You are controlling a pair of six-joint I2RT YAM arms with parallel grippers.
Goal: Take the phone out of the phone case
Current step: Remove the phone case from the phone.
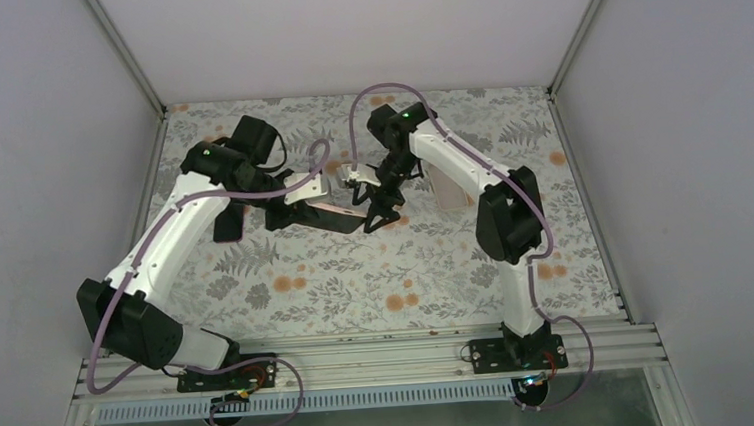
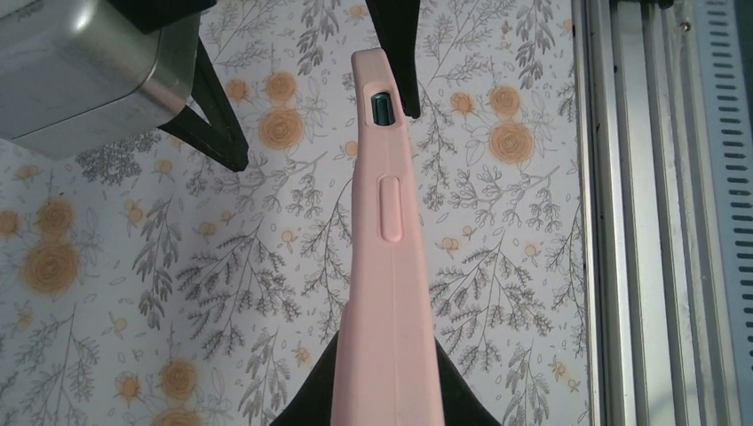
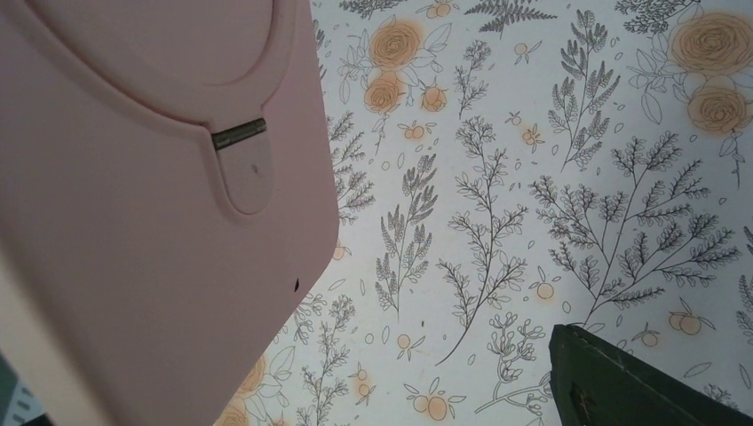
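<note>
Top view: both arms meet over the far middle of the floral cloth (image 1: 359, 294). The left gripper (image 1: 301, 216) and right gripper (image 1: 378, 211) face each other, with the phone case (image 1: 338, 217) between them. From here you see the phone's black screen, and the case only as a thin pink edge along it. Its long axis runs left to right, with the right end a little nearer.

Left wrist view adds detail: the case is edge-on and the side button faces the camera. The left fingers (image 2: 311, 404) are clamped on its two broad faces at one end. At the other end the right gripper's two fingers stand wide apart. One is just beside the case tip and the other is well off to the side, so nothing is pinched.

A dark teal sliver in the side cutout is all you can see of the phone (image 2: 382, 108) in the left wrist view, which is seated in the case.

Right wrist view alone shows the case back: plain pink, with a folded ring stand and its metal hinge. Only one right finger (image 3: 613, 382) is visible there, apart from the case.
</note>
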